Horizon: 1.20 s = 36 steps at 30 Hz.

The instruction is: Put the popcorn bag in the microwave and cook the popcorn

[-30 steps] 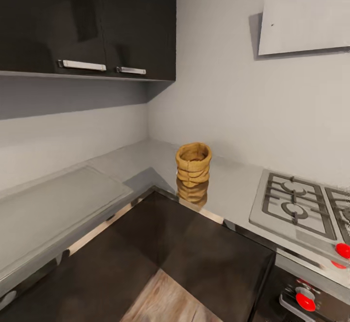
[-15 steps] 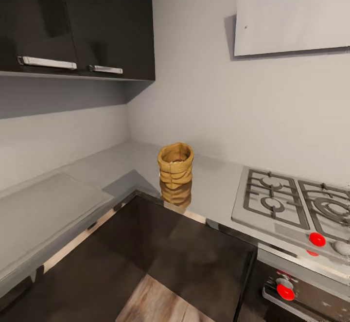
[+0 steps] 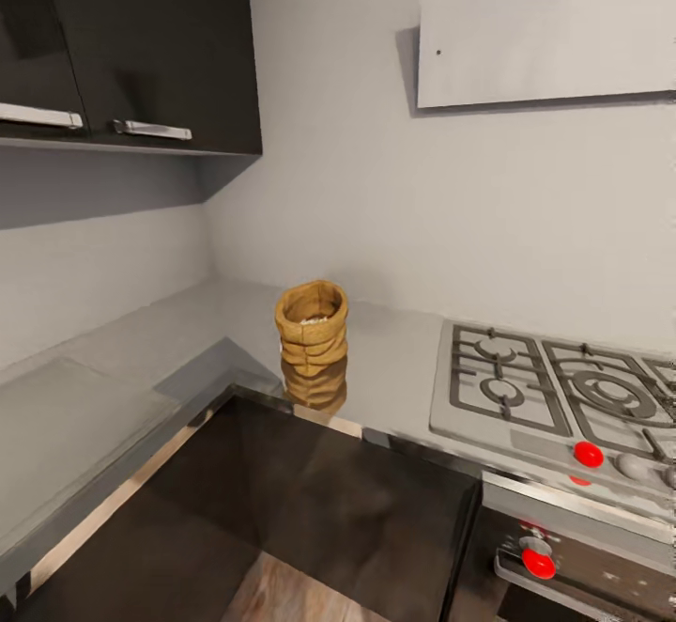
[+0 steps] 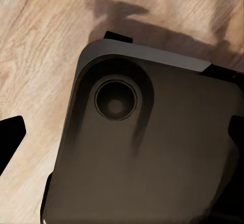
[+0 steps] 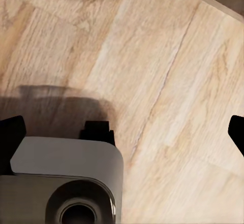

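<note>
The popcorn bag (image 3: 311, 326), a golden-brown crumpled sack with a rolled rim, stands upright on the grey glossy countertop (image 3: 394, 359) near the inner corner, with pale bits visible inside its mouth. The microwave is out of view. In the left wrist view, my left gripper (image 4: 122, 135) hangs open over my dark base (image 4: 147, 173) and the wood floor, nothing between its black fingertips (image 4: 10, 138). In the right wrist view, my right gripper (image 5: 122, 130) is likewise open and empty above the floor, its fingertips (image 5: 11, 132) far apart.
A steel gas hob (image 3: 545, 396) with red knobs (image 3: 589, 454) lies right of the bag. Dark upper cabinets (image 3: 141, 39) hang at the left and a pale hood (image 3: 545, 30) at the right. Dark cabinet fronts (image 3: 357, 500) wrap the corner above the wood floor (image 3: 282, 594).
The head camera has swung right, so the bag, cabinets and hob all sit further left in the picture and more of the hob shows. The bag itself has not moved.
</note>
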{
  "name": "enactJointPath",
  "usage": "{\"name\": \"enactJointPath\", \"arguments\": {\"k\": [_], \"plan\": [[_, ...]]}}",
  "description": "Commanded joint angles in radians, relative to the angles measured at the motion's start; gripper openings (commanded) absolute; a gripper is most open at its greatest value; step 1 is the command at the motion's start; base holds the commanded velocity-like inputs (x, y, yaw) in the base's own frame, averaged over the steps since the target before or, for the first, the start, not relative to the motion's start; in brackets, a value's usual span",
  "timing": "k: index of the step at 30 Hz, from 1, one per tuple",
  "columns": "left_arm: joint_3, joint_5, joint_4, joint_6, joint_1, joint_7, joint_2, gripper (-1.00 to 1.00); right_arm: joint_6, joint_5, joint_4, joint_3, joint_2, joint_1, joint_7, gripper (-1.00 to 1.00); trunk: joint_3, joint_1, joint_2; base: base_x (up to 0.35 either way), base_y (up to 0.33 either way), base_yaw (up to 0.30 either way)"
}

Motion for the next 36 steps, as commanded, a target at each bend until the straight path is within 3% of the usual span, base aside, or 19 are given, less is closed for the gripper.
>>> {"name": "enactJointPath", "arguments": {"k": [1,15,36], "plan": [[0.008,-0.002,-0.001,-0.002,0.0,0.0,0.0,1.0,-0.006,0.01,0.003,-0.007,0.0,-0.001,-0.003,1.0,-0.001,0.0,0.0,0.116,0.111,-0.243],[0.008,-0.001,-0.001,-0.003,0.0,0.0,-0.001,1.0,-0.007,0.012,0.002,-0.007,-0.002,-0.001,-0.001,1.0,-0.001,0.0,0.0,0.048,0.051,-0.038],[0.009,0.002,-0.001,-0.003,0.0,0.0,-0.002,1.0,-0.007,0.011,0.002,-0.007,-0.003,-0.001,-0.001,1.0,-0.001,0.0,0.0,0.0,0.159,0.0]]}}
